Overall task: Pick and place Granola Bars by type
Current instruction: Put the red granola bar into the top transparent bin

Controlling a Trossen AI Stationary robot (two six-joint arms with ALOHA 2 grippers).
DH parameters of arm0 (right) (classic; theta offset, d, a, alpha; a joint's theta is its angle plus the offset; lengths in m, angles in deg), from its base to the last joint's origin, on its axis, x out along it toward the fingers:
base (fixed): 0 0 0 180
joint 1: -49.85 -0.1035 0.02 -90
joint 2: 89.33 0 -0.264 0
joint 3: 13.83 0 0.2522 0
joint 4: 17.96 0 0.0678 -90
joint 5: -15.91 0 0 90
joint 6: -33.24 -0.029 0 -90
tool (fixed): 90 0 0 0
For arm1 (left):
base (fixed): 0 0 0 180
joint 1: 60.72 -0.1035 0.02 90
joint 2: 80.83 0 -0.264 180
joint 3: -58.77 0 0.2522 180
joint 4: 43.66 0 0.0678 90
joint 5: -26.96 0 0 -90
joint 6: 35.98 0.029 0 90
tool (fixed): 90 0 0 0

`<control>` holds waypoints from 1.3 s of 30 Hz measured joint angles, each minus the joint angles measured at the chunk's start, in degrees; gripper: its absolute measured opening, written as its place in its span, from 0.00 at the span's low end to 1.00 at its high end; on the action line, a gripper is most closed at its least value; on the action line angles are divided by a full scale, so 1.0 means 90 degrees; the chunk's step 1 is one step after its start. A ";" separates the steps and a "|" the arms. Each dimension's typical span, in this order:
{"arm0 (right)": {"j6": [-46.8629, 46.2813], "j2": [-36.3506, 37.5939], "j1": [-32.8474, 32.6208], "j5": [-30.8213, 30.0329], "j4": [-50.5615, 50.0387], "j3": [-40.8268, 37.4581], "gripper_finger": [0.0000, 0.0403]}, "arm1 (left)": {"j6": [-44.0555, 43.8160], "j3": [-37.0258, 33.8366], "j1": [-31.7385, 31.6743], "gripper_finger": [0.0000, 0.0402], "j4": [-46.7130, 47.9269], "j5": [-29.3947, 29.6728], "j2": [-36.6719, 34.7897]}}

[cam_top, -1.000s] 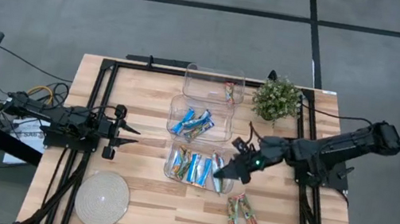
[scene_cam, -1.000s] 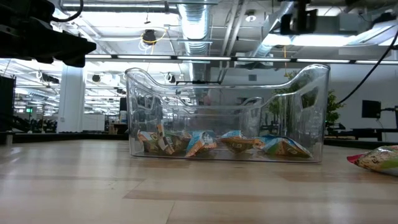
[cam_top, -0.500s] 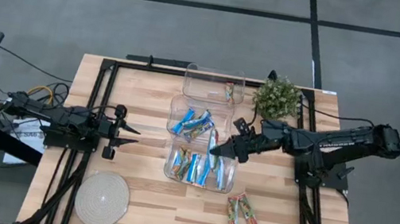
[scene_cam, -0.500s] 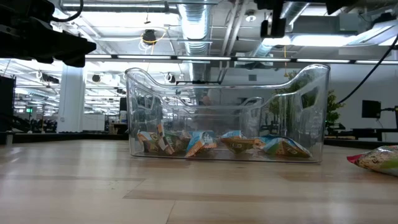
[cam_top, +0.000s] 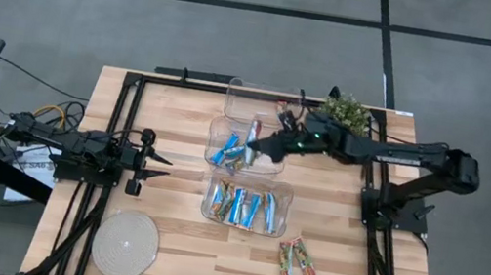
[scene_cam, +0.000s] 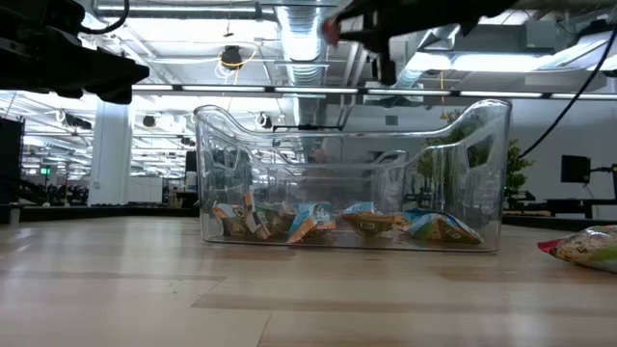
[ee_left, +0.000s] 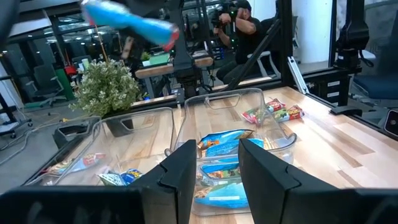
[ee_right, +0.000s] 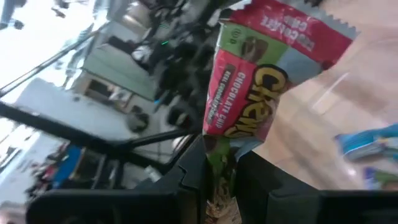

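I have the right gripper [cam_top: 254, 143] stretched out above the middle clear bin [cam_top: 273, 165], its fingers [ee_right: 249, 174] pinched tight around the middle of a red-green-orange granola bar [ee_right: 264, 74]; from overhead that bar [cam_top: 251, 138] looks pale with a red end across the fingertips, so I read its kind from my right wrist camera. The middle bin holds the bright blue bars [cam_top: 235, 152]. The far bin [cam_top: 238, 92] has one red-green-orange bar [cam_top: 283, 113] lying in it, and the near bin [cam_top: 284, 195] carries a row of tan-brown and blue bars [cam_top: 242, 206]. Two more red-green-orange bars [cam_top: 297, 260] lie loose on the wooden table [cam_top: 177, 255], near and to the right of the near bin. My left gripper [cam_top: 162, 166] waits raised at the table's left side, well apart from the bins, fingers [ee_left: 180, 171] standing apart with nothing between them. A small potted plant [cam_top: 347, 110] sits at the far right, and a round woven mat [cam_top: 125, 245] lies at the near left.
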 joint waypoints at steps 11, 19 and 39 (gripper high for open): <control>0.0532 -0.1259 0.1108 0.0659 -0.1324 0.1299 0.13 | 0.0039 0.0000 -0.0001 0.28 0.0000 0.0001 0.0000; 0.1157 -0.2002 0.1704 0.0664 -0.2655 0.2441 0.13 | 0.0042 0.0000 -0.0001 0.28 0.0000 0.0000 0.0000; 0.2240 -0.3380 0.2328 -0.0514 -0.6127 0.4906 0.13 | 0.0013 0.0000 0.0000 0.28 0.0000 0.0002 0.0000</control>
